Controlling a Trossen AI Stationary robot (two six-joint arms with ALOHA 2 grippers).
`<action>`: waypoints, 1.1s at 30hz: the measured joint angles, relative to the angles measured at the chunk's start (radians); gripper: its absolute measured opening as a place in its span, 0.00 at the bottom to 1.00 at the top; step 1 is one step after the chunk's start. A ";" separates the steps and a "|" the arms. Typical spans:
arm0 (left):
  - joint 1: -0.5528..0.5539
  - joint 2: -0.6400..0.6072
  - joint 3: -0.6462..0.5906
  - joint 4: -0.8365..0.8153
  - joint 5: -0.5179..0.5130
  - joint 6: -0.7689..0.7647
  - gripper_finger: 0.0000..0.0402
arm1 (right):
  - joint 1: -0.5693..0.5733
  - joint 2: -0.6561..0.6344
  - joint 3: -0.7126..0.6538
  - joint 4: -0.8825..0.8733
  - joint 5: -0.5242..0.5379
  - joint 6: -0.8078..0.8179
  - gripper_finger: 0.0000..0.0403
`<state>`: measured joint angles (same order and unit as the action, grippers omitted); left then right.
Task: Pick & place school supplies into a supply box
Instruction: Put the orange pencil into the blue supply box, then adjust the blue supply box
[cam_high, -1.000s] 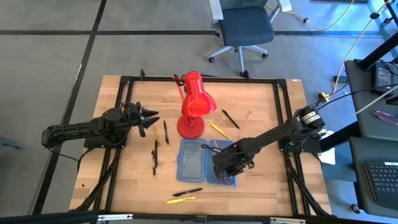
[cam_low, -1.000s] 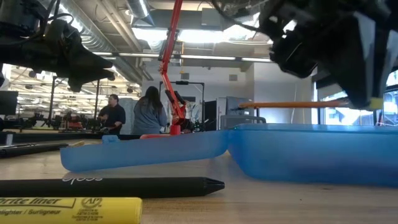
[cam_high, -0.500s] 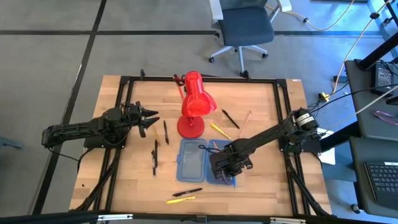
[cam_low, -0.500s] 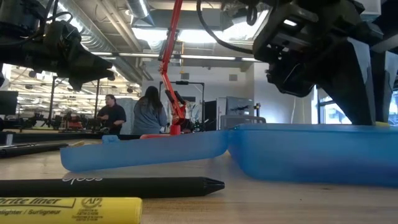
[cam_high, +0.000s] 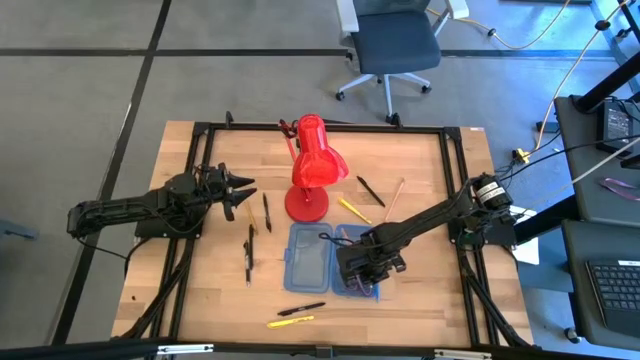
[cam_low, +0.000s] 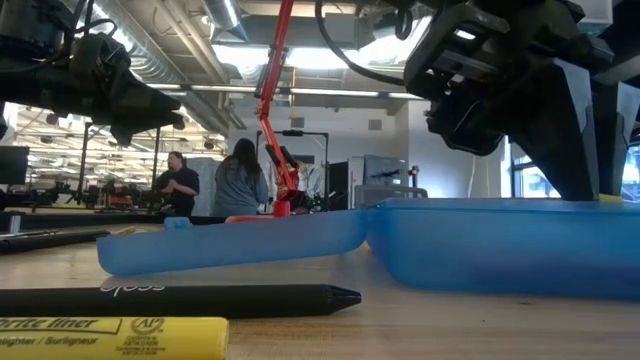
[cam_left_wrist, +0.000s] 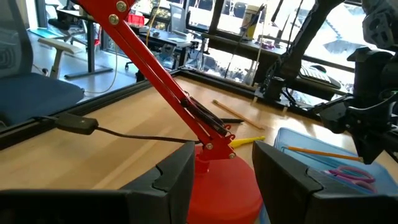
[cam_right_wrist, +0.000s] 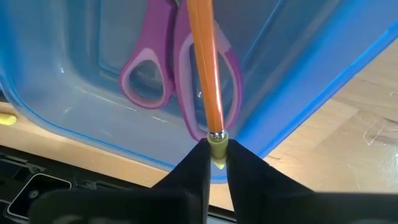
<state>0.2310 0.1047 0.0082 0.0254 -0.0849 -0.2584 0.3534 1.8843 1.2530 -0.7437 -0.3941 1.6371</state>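
Right gripper (cam_high: 358, 272) down in the blue case (cam_high: 300, 262), clamped on orange pencil (cam_right_wrist: 202, 68) over scissors (cam_right_wrist: 180, 65); left gripper (cam_high: 240, 190) spread open, idle.

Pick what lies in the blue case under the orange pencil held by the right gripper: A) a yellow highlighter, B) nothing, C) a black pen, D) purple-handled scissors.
D: the right wrist view shows the purple-handled scissors lying in the blue case, directly beneath the orange pencil that the right gripper pinches by its eraser end.
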 joint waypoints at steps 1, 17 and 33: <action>0.000 0.000 0.000 0.000 0.000 0.000 0.39 | 0.000 0.000 0.000 0.000 0.000 0.000 0.15; 0.000 0.000 0.000 0.000 0.000 0.000 0.39 | 0.061 -0.003 0.201 -0.324 0.190 -0.004 0.29; 0.000 0.000 0.000 0.000 -0.002 -0.009 0.39 | 0.321 0.009 0.075 -0.119 0.479 0.202 0.29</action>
<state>0.2309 0.1047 0.0083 0.0257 -0.0872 -0.2675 0.6742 1.8933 1.3276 -0.8626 0.0852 1.8392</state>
